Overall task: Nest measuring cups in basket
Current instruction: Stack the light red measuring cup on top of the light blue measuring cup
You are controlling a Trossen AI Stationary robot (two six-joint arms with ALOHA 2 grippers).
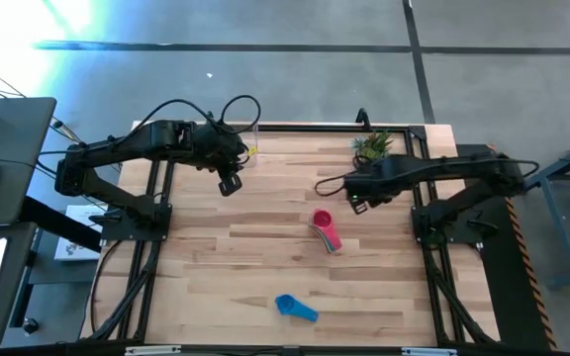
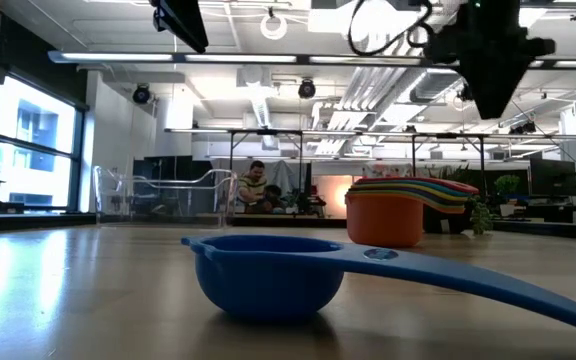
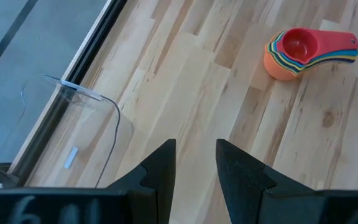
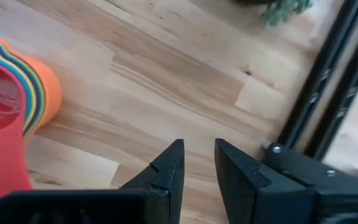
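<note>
Main risk was the smooth wooden table (image 1: pixel 265 247) letting the lone blue cup (image 1: pixel 295 308) skid – left gripper (image 3: pixel 194 163) by the clear thin-walled basket (image 3: pixel 98 124) and right gripper (image 4: pixel 197 163) near the nested stack (image 1: pixel 327 229) were both narrowly parted, holding nothing.

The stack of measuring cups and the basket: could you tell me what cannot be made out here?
- Stack of cups: middle cups show only coloured rims; the pink top cup hides their bowls.
- Basket: left wrist view, cut by the edge; high view, too small.
- Blue cup: low view, handle end cut off.
</note>
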